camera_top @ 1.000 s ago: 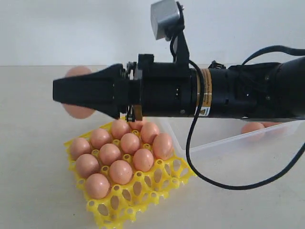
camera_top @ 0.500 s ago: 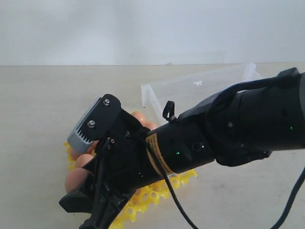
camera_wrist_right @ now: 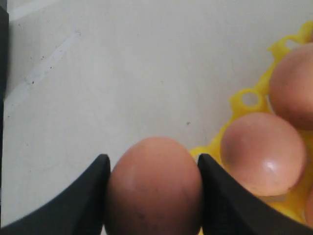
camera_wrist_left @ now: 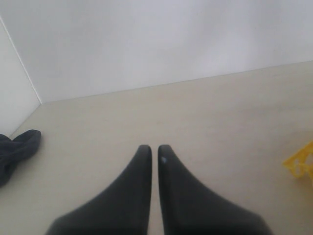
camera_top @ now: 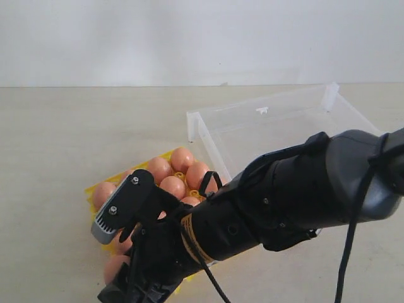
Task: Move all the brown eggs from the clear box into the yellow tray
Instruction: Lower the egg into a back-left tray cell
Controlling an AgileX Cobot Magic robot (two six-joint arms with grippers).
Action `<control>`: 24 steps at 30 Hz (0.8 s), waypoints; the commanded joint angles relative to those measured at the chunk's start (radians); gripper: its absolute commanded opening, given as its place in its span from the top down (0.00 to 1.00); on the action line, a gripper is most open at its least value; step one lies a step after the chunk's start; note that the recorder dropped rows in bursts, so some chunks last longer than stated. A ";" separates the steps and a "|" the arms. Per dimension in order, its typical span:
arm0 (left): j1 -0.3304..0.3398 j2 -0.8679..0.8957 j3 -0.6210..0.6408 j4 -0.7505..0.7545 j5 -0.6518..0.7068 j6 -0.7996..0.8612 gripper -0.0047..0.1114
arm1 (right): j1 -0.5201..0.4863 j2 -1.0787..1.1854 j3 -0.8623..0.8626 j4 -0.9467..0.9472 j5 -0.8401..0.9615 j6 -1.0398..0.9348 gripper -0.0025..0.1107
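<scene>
Held egg (camera_wrist_right: 154, 191): smooth, orange-brown and oval, clasped between the right fingers (camera_wrist_right: 90, 196) just beside the yellow tray (camera_wrist_right: 243, 100) edge.
Other brown eggs (camera_top: 182, 159): seated in tray cups.
Clear box (camera_top: 208, 136): translucent, set beside the tray on the counter (camera_top: 50, 139).
Left fingers (camera_wrist_left: 137, 196): pressed together, nothing held.

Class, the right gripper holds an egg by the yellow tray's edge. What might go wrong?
The egg, pinched at its sides by the right gripper, might slip. Released here, at the tray edge over bare table, it could miss a cup. It might bump the seated egg.
</scene>
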 commanded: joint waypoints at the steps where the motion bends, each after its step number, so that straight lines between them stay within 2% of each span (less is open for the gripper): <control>1: -0.005 -0.003 0.003 -0.002 -0.003 -0.003 0.92 | 0.001 0.008 -0.001 0.015 0.003 -0.006 0.98; 13: -0.005 -0.003 0.003 -0.002 -0.003 -0.003 0.92 | 0.001 0.008 -0.001 0.019 0.121 0.020 0.96; 20: -0.005 -0.003 0.003 -0.002 -0.003 -0.003 0.92 | 0.001 0.008 -0.001 0.019 0.137 0.020 0.71; 24: -0.005 -0.003 0.003 -0.002 -0.003 -0.003 0.92 | 0.001 0.008 -0.001 0.029 0.137 0.020 0.63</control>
